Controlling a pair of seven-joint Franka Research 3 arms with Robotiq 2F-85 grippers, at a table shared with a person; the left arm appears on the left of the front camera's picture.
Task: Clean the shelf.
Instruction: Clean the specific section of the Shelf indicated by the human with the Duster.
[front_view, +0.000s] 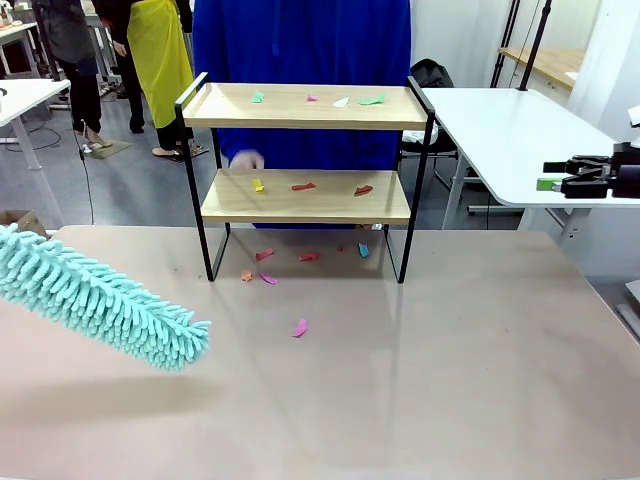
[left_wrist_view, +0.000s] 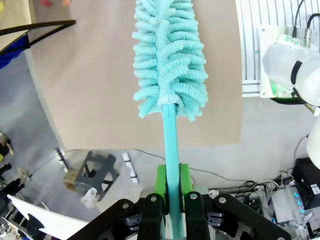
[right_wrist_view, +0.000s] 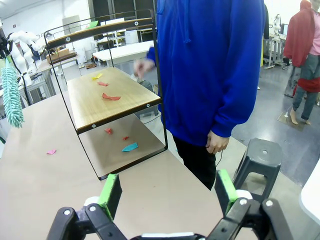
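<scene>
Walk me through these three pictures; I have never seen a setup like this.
One picture looks from between two robot arms across the beige table at a person in a blue hoodie. The other two come from cameras on each arm's wrist. The left gripper is shut on a fluffy turquoise duster. The right gripper is open and holds nothing. On the table stands the small two-tier wooden shelf with a black metal frame; coloured paper scraps lie on both boards and on the table.
</scene>
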